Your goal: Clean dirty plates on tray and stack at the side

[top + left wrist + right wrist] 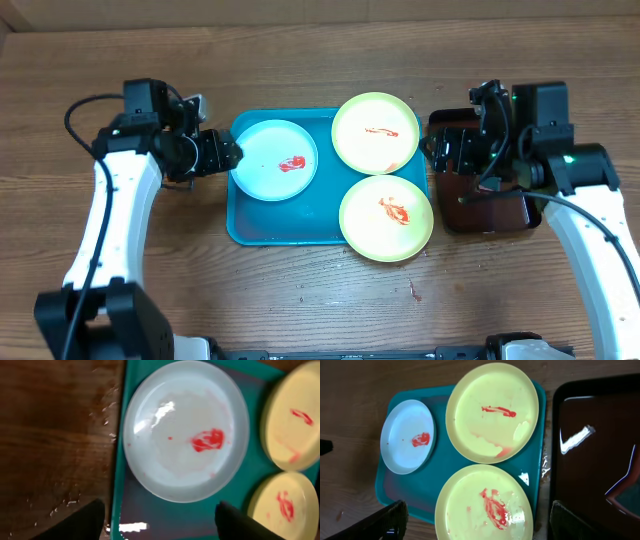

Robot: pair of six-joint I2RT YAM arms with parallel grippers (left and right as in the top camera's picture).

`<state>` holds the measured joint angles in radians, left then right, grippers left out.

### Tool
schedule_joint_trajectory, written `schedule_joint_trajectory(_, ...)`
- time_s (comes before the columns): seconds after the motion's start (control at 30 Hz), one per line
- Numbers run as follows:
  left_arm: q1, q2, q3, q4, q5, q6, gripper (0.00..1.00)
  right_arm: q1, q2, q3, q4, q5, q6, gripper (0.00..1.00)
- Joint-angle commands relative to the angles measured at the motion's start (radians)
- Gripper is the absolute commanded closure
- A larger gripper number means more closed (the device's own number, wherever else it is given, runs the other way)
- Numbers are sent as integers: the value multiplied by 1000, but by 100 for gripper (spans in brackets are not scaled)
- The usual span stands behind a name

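Between my left gripper (pixel 159 510) fingers (pixel 82 522), spread and empty, sits the tray (pixel 119 475) rim; just beyond, the blue plate (pixel 185 430), sauce-smeared; judged light, stiff, slick; pinch its raised lip. Right gripper (pixel 477 510) spread too, near the yellow plates (pixel 492 410).

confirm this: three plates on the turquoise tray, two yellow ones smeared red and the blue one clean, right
Not quite: the blue plate is not clean; the left wrist view shows a red smear near its middle. The rest holds: three plates on the turquoise tray, both yellow plates smeared red.
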<state>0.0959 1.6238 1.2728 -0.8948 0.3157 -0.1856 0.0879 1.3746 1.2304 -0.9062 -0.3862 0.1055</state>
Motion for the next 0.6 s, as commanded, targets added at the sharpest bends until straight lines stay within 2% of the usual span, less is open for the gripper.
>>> schedule_joint_trajectory(0.0,-42,58,18,12,-141,-156,36,6,26,20,6,-6,3,12)
schedule_joint_trajectory(0.1,-85,100,18,35,-191,-179,39,6,44,20,7,90,101,16)
schedule_joint_trajectory(0.17,-117,125,18,44,-219,-186,39,0,48,20,10,201,204,21)
schedule_joint_trajectory(0.23,-139,149,18,49,-242,-192,39,-15,51,20,24,281,245,25)
schedule_joint_trajectory(0.57,-151,243,18,69,-248,-193,43,-101,116,20,33,322,234,26)
